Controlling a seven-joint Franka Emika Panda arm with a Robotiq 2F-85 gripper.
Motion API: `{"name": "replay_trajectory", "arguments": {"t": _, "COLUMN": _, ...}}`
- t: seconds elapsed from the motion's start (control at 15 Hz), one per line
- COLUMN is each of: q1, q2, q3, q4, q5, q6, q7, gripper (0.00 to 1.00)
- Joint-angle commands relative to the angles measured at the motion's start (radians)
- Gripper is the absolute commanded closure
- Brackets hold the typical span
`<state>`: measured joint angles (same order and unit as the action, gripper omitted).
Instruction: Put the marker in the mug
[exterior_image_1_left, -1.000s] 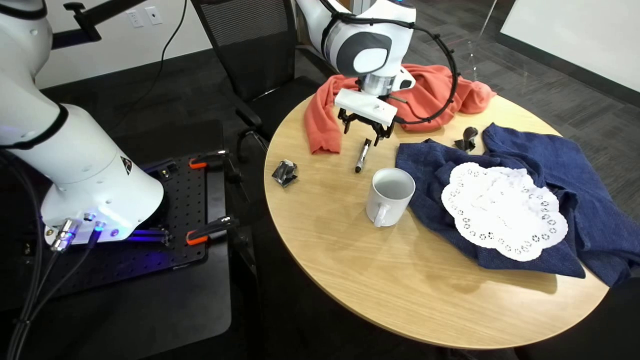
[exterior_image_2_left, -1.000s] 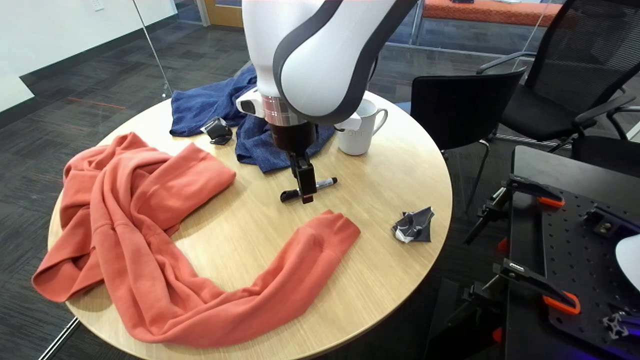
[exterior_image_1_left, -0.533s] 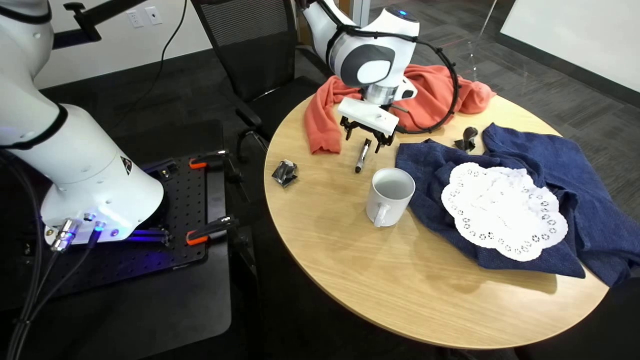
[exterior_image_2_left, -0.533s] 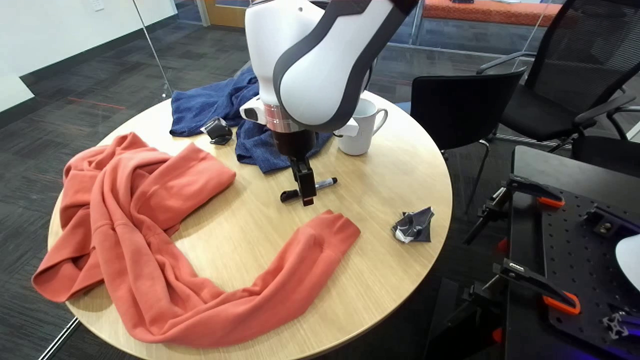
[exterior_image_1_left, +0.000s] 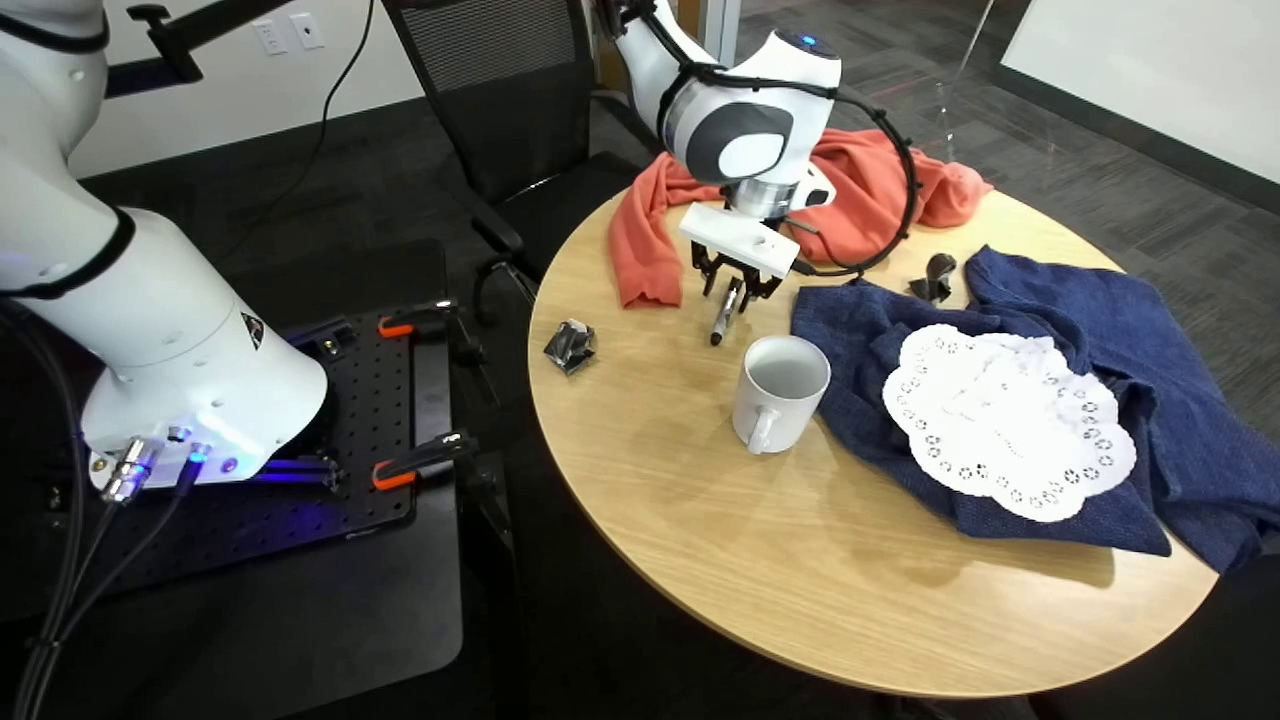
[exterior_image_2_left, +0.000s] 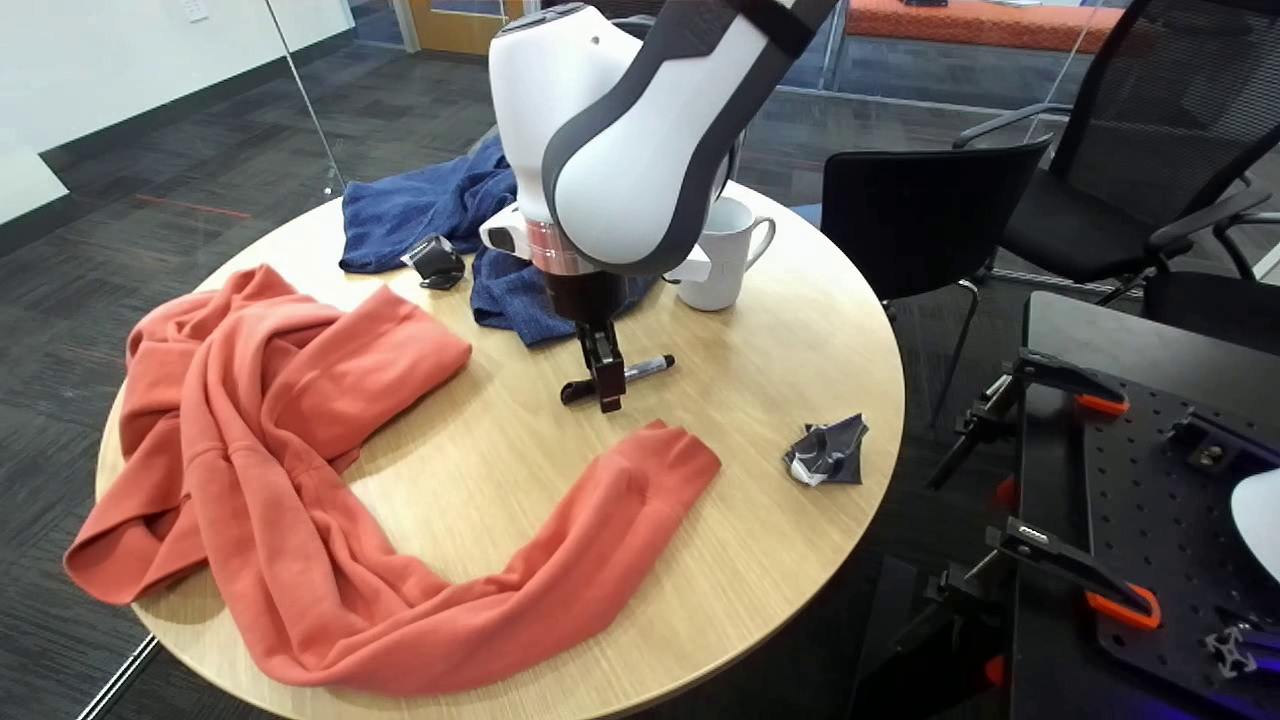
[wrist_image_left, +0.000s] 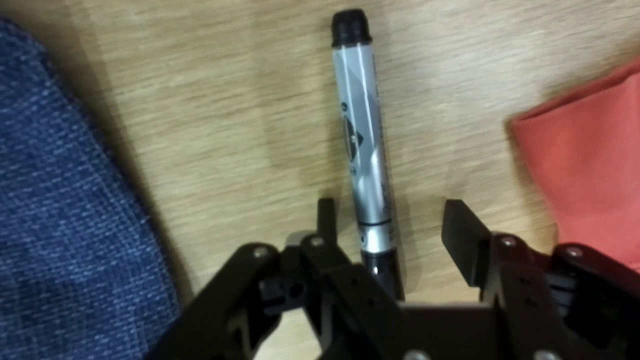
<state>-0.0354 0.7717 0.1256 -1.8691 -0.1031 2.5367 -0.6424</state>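
Note:
The marker (exterior_image_1_left: 722, 325) has a silver barrel and black ends and lies flat on the round table. It also shows in an exterior view (exterior_image_2_left: 650, 367) and in the wrist view (wrist_image_left: 364, 135). My gripper (wrist_image_left: 392, 222) is low over its black end, pointing down, with fingers parted on either side. Bare wood shows between the marker and each finger; the left finger is nearer. The gripper shows in both exterior views (exterior_image_1_left: 725, 298) (exterior_image_2_left: 608, 388). The white mug (exterior_image_1_left: 782, 400) stands upright near the marker and is partly behind the arm in an exterior view (exterior_image_2_left: 722, 275).
A blue denim cloth (exterior_image_1_left: 1100, 310) with a white doily (exterior_image_1_left: 1010, 420) lies beside the mug. An orange garment (exterior_image_2_left: 300, 480) lies across the table. A black crumpled wrapper (exterior_image_2_left: 828, 450) and a dark clip-like object (exterior_image_2_left: 435, 262) also lie on the table (exterior_image_1_left: 640, 440).
My gripper has come down closer to the marker, and its fingers have moved nearer to each other. The marker and the mug have not moved.

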Motion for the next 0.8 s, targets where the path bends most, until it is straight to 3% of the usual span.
{"name": "replay_trajectory", "arguments": {"t": 0.0, "q1": -0.022, "q2": 0.006, "q3": 0.016, "q4": 0.015, "q5": -0.016, "q6": 0.011, "q7": -0.006, "gripper": 0.73}}
{"name": "replay_trajectory", "arguments": {"t": 0.27, "q1": -0.021, "q2": -0.022, "q3": 0.014, "q4": -0.007, "q5": -0.014, "q6": 0.025, "q7": 0.012, "gripper": 1.00}}
{"name": "replay_trajectory", "arguments": {"t": 0.4, "q1": -0.019, "q2": -0.055, "q3": 0.017, "q4": -0.029, "q5": -0.007, "q6": 0.043, "q7": 0.027, "gripper": 0.95}}
{"name": "replay_trajectory", "arguments": {"t": 0.73, "q1": -0.008, "q2": -0.176, "q3": 0.021, "q4": -0.083, "q5": 0.004, "q6": 0.077, "q7": 0.116, "gripper": 0.95}}
